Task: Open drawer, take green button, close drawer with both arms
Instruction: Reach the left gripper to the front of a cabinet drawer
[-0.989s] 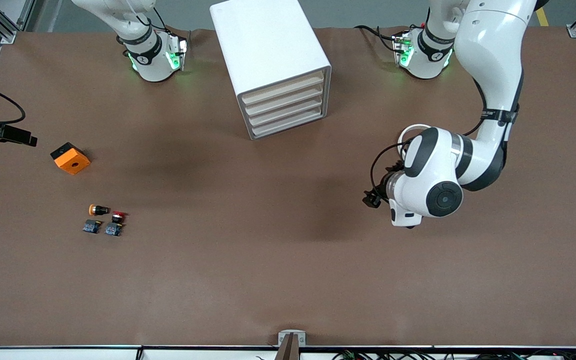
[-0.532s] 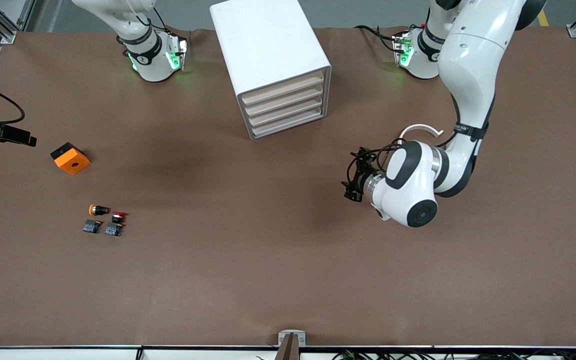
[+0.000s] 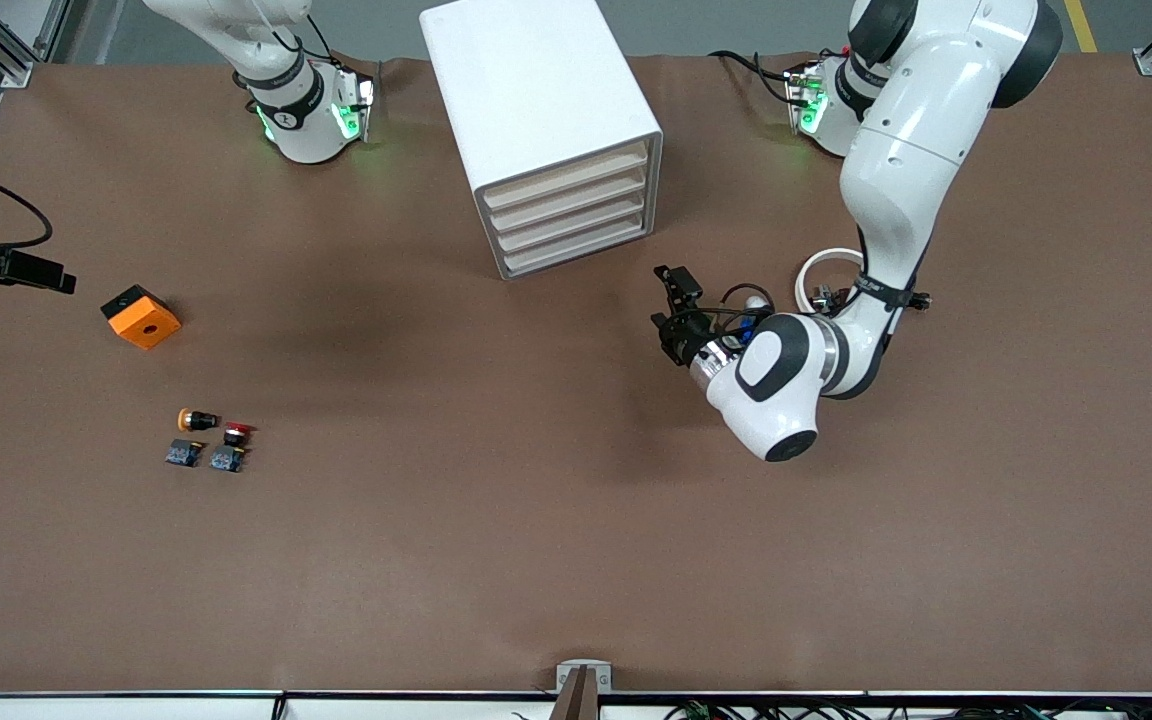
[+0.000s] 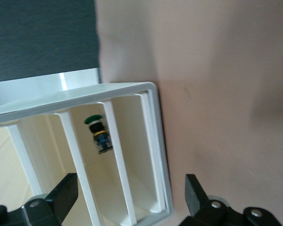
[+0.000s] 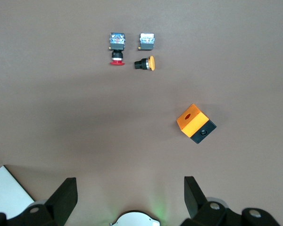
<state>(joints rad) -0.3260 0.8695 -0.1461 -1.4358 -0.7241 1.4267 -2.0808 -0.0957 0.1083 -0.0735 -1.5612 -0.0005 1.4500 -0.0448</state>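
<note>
The white drawer cabinet (image 3: 546, 120) stands at the table's back middle, its four drawer fronts (image 3: 571, 215) facing the left arm's end. In the left wrist view the cabinet front (image 4: 153, 141) fills the lower left of the frame, and the green-capped button (image 4: 95, 123) with a black body lies inside one drawer. My left gripper (image 3: 672, 308) is open and empty above the table, a short way in front of the drawers; it also shows in its own view (image 4: 129, 197). My right gripper (image 5: 129, 197) is open and empty, high over the table near its base (image 3: 306, 110), at the left edge of the front view.
Toward the right arm's end lie an orange box (image 3: 141, 316), an orange-capped button (image 3: 196, 419), a red-capped button (image 3: 237, 431) and two small blue blocks (image 3: 181, 453). They also show in the right wrist view, the box (image 5: 195, 123) among them. My right gripper (image 3: 6, 265) juts in at the table's edge.
The left arm has swung its gripper across the table toward the cabinet, ending in front of the drawers. The right arm has not moved.
</note>
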